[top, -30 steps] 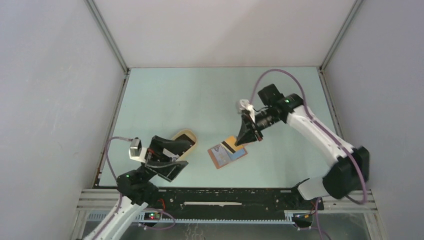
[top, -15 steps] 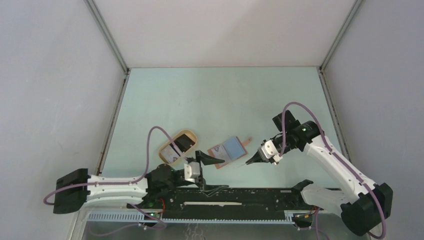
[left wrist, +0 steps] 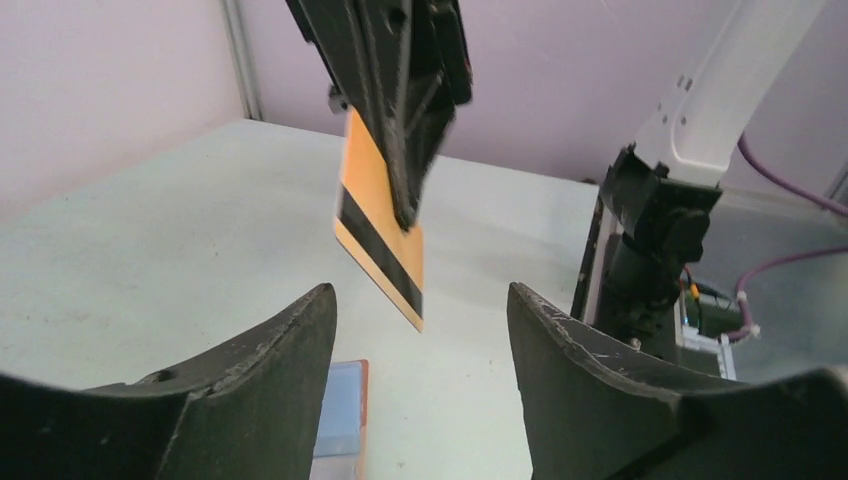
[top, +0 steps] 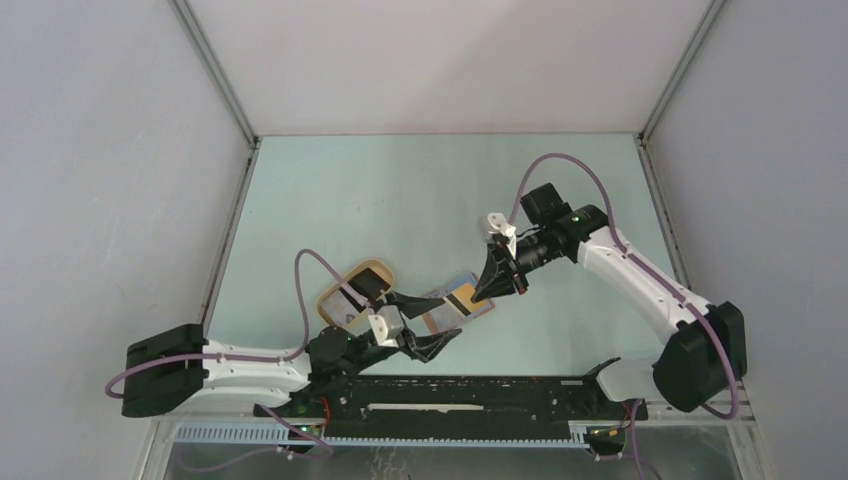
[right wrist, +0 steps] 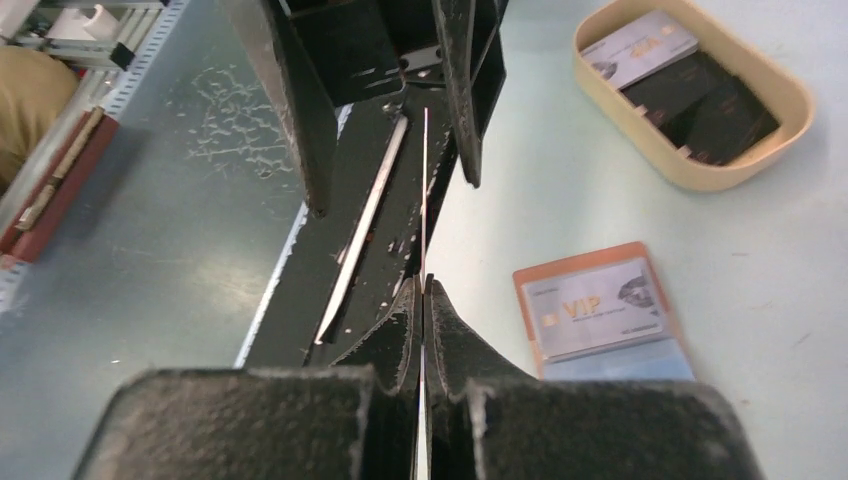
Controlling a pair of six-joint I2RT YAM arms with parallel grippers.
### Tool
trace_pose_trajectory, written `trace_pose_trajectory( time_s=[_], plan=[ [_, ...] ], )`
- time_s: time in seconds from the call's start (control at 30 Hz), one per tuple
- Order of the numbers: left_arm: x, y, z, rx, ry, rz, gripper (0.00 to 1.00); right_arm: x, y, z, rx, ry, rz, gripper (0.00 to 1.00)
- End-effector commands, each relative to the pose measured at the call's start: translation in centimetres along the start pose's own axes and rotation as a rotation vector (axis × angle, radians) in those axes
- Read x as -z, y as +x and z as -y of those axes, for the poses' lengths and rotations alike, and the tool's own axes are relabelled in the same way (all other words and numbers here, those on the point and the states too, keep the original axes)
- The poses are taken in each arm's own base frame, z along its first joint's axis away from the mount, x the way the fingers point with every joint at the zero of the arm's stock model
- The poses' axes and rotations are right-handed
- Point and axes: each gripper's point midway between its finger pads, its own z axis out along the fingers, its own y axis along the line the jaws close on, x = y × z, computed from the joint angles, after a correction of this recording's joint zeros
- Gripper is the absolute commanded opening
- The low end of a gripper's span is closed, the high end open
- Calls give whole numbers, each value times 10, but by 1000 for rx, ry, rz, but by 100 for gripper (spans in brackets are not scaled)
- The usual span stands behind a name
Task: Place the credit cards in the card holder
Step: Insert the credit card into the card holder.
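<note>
Card holder (right wrist: 625, 360) lay open and flat on the pale green table (top: 400, 200), a short way in front of the arm bases and just beside the tan oval tray (right wrist: 690, 175).

From the left, the left arm (top: 250, 365) reached across the near edge. The left gripper (top: 447, 318) was high above the table with its jaws spread and nothing between them. The right arm (top: 640, 275) came in from the far right, and the right gripper (right wrist: 424, 290) was clamped on the top of an orange card (left wrist: 380, 220) with a dark stripe.

That card hung tilted and clear of the table, high above the holder but not in any slot. In the tray lay a pale card (right wrist: 640, 45) and some black cards (right wrist: 715, 105). A grey VIP card (right wrist: 598, 312) already sat in the holder's upper pocket.

By my reading, the step in hand was passing the orange card from the right gripper to the left. The next move would call for closing the left jaws on the card's free end. The left jaws would probably need to grip the card so the right gripper could let go. The cards in the tray remained to be done.
</note>
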Motion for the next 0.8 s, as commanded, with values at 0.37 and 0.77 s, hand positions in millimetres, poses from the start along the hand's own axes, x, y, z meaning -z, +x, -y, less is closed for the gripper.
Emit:
trace_pose_trajectory(
  time_s=[0.37, 0.77],
  plan=[
    [-11, -38, -7, 321, 62, 114, 35, -16, 8, -7, -188, -72, -67, 0],
    [-3, -25, -8, 316, 49, 16, 29, -16, 11, -2, -224, -67, -73, 0]
  ],
)
